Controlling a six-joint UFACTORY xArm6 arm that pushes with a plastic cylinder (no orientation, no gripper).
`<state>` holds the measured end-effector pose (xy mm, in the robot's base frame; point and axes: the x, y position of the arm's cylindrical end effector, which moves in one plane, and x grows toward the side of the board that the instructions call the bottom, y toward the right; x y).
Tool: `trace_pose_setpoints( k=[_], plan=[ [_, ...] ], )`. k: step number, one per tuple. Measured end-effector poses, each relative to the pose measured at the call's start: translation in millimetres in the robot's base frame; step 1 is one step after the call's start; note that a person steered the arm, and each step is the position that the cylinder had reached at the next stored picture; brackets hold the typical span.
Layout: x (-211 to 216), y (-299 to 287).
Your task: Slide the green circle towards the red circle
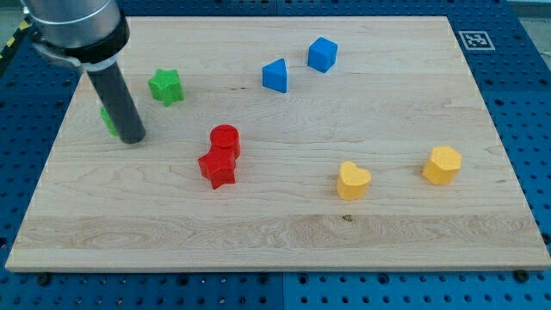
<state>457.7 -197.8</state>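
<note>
The green circle (108,120) is at the view's left and mostly hidden behind my rod; only a sliver shows on the rod's left side. My tip (132,137) rests on the board just to the right of and below that sliver, touching or nearly touching it. The red circle (225,139) stands near the board's middle, well to the right of my tip. A red star (217,169) sits right below the red circle, touching it.
A green star (165,86) lies above and right of my tip. A blue triangle (275,76) and blue cube (322,54) are at the top middle. A yellow heart (352,181) and yellow hexagon (442,164) are at the right. The board (284,232) is wooden.
</note>
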Motion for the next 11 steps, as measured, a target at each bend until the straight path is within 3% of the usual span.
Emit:
trace_pose_setpoints(
  k=[1, 2, 4, 11],
  plan=[
    [7, -33],
    [-17, -65],
    [-25, -26],
    [-37, -6]
  ],
)
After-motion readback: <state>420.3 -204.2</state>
